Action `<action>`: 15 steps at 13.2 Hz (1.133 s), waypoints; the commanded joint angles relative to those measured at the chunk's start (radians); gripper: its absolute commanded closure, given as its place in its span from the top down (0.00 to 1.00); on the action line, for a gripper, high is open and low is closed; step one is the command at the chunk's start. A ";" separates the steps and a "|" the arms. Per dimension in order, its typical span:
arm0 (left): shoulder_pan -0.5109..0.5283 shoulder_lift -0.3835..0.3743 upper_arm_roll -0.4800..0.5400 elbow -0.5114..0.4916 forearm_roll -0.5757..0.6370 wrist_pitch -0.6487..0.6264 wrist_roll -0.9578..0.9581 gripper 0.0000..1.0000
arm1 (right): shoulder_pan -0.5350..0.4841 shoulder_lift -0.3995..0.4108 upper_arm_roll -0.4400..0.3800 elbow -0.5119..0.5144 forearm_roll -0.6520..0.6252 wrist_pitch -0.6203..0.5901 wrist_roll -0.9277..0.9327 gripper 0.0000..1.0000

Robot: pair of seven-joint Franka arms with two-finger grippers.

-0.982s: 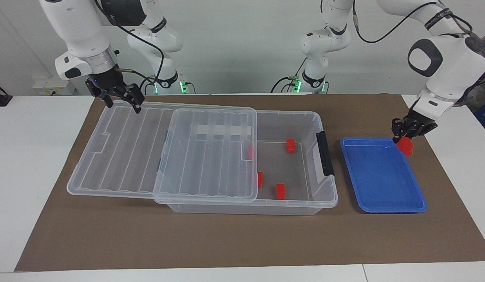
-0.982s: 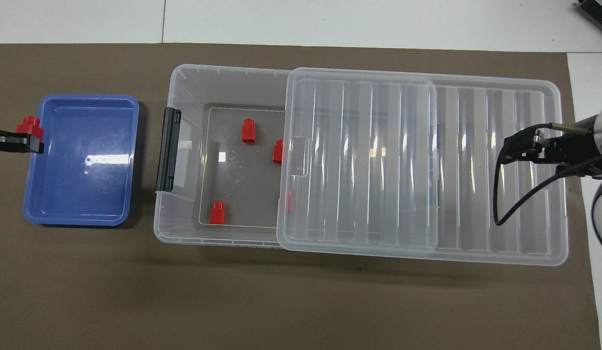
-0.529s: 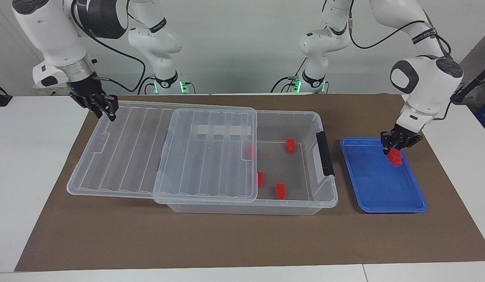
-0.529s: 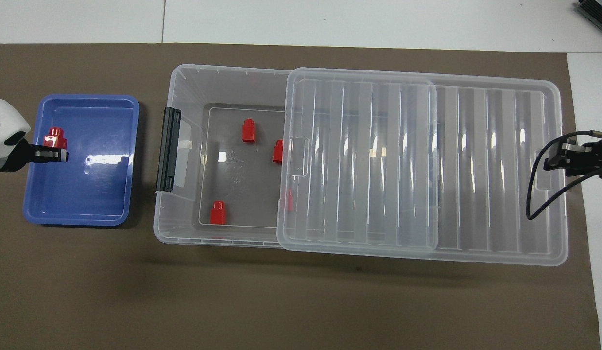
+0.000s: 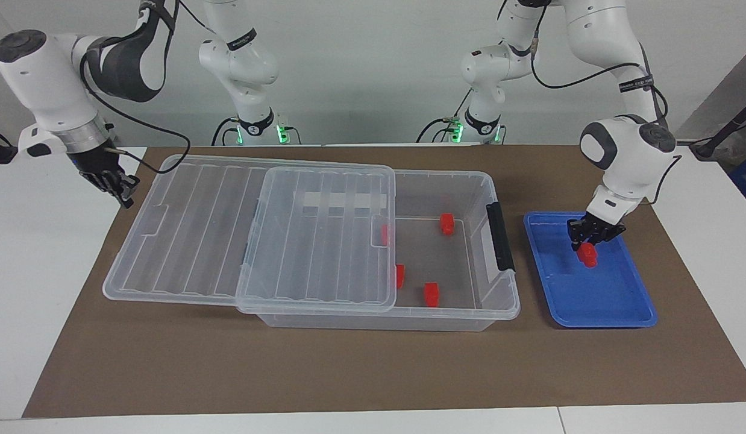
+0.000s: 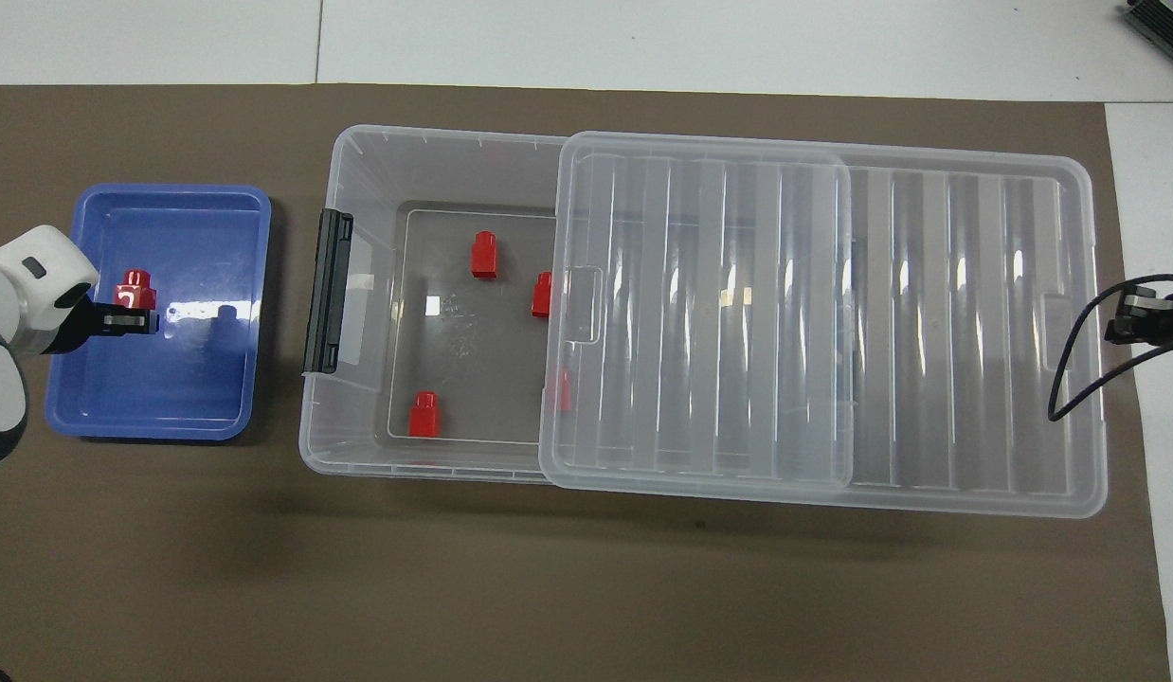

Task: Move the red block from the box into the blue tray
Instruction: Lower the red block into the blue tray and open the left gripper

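The blue tray [image 5: 596,310] [image 6: 217,213] lies on the brown mat at the left arm's end. My left gripper [image 5: 586,240] [image 6: 132,322] is shut on a red block [image 5: 587,255] [image 6: 135,289] and holds it low over the tray's middle. The clear box [image 5: 463,179] [image 6: 359,156] stands beside the tray, its ribbed lid [image 5: 192,235] [image 6: 928,332] slid toward the right arm's end. Two red blocks [image 5: 446,223] [image 5: 431,293] lie in the open part of the box. Two more [image 5: 399,275] [image 5: 384,234] lie at the lid's edge, partly covered. My right gripper [image 5: 123,190] [image 6: 1138,320] is moving down off the lid's outer end.
A black latch [image 5: 499,236] [image 6: 326,292] sits on the box's end wall facing the tray. The brown mat [image 5: 349,361] covers the table's middle, with white table [image 5: 41,271] at either end.
My left gripper carried the red block from the tray's outer rim to over the tray's middle and lowered it. My right gripper drew back from over the lid to off its end.
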 commanded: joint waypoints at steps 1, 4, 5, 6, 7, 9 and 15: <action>0.011 0.020 -0.005 -0.034 0.017 0.071 0.010 0.19 | -0.024 0.036 0.011 -0.009 0.009 0.044 -0.049 0.00; 0.014 0.058 -0.007 -0.041 0.017 0.111 0.009 0.19 | -0.024 0.048 0.012 -0.015 0.011 0.044 -0.052 0.00; 0.014 0.060 -0.007 -0.041 0.017 0.111 0.006 0.19 | -0.019 0.048 0.012 -0.013 0.012 0.043 -0.052 0.00; 0.014 0.060 -0.005 -0.041 0.017 0.111 0.004 0.19 | -0.012 0.053 0.014 -0.012 0.014 0.043 -0.051 0.00; 0.014 0.060 -0.007 -0.041 0.017 0.111 0.006 0.20 | -0.005 0.054 0.015 -0.012 0.014 0.046 -0.054 0.00; 0.014 0.060 -0.005 -0.041 0.017 0.108 0.006 0.38 | 0.031 0.054 0.015 -0.012 0.014 0.041 -0.072 0.00; 0.005 0.043 -0.008 0.004 0.017 0.001 0.001 0.47 | 0.139 0.051 0.017 -0.004 0.015 -0.052 -0.075 0.00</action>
